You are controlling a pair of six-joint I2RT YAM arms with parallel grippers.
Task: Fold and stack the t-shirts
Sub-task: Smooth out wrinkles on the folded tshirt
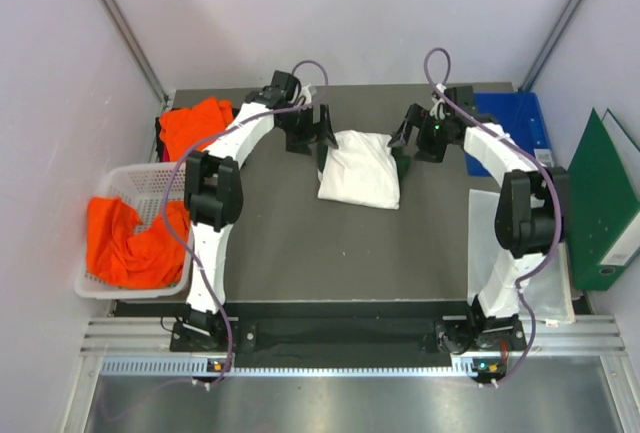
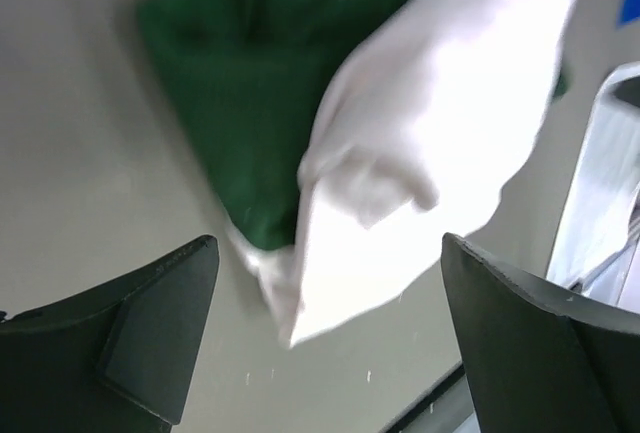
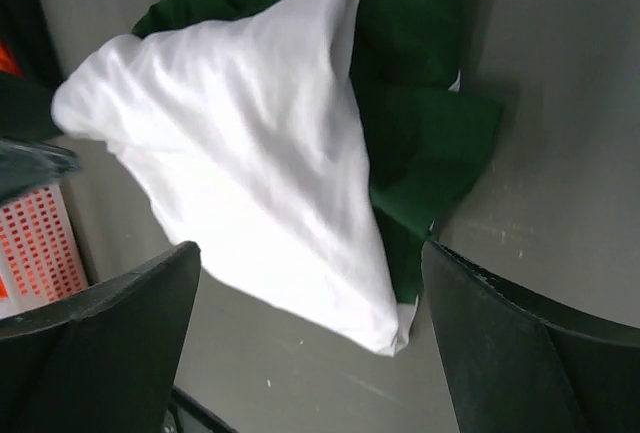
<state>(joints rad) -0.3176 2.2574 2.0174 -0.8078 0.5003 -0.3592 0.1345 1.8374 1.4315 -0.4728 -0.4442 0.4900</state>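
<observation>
Left fingers (image 2: 150, 323) and right fingers (image 3: 520, 353) gape wide and empty, flanking the loosely folded white-and-green shirt (image 1: 360, 168) on the table (image 1: 300, 253) — best to pinch matching corners level, so the fold lands square.

We see a folded t-shirt (image 1: 358, 175) that is white on top, with dark green sleeves showing at its edges. A plain bright orange t-shirt (image 1: 135, 243) lies in a white mesh basket (image 1: 145, 185), and a second orange t-shirt (image 1: 197, 123) matches it. The folder (image 1: 600, 193) is dark green, the tray (image 1: 522, 121) blue, the table (image 1: 300, 243) dark grey, and the left arm (image 1: 203, 263) and right arm (image 1: 497, 273) white with black joints.
</observation>
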